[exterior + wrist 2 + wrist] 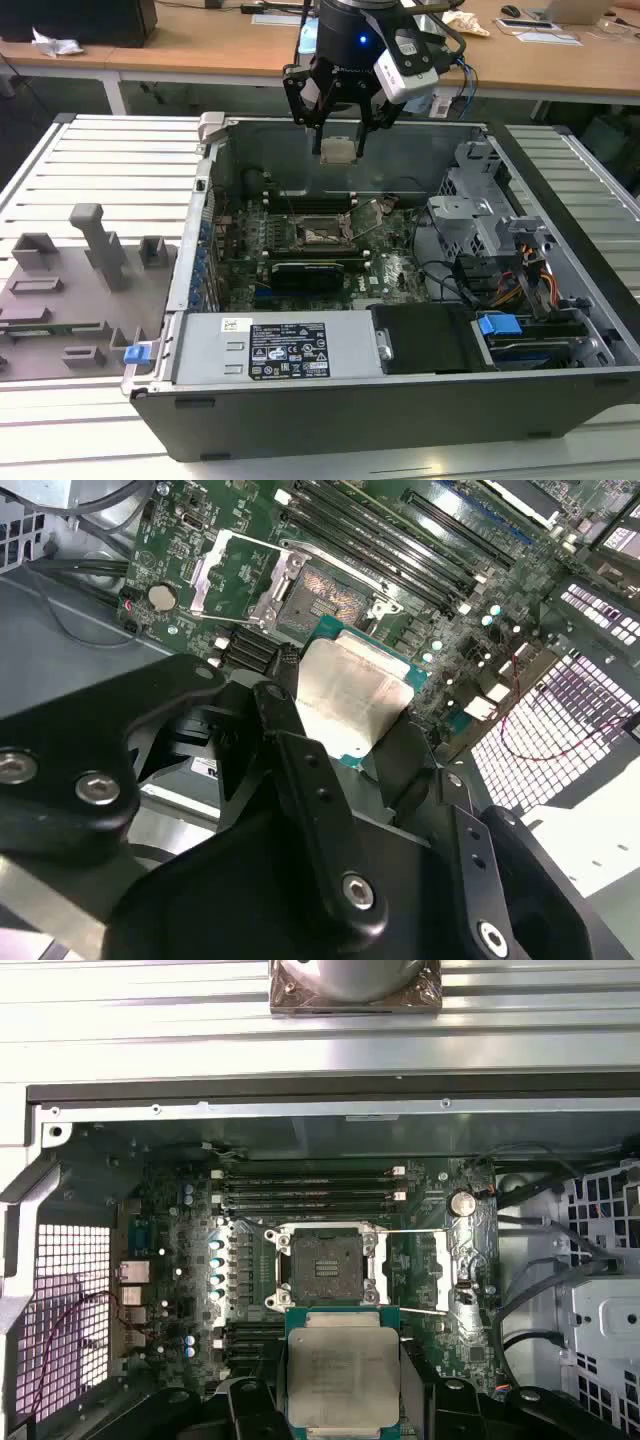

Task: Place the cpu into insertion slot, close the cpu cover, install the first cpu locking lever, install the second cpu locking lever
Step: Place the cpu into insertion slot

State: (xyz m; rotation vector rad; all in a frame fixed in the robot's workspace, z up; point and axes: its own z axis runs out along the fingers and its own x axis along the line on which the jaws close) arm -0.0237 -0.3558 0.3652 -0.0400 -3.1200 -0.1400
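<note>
One gripper [338,140], fingers clamped on the cpu [343,1372] edges, hung well above the open socket [322,1263]; cpu cover [440,1270] flipped aside. Judged: chip needed to be level, squared to the socket, lowered straight, no sliding over pins.

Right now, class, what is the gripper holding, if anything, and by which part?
The gripper holds the cpu by two opposite edges, above the motherboard.
</note>
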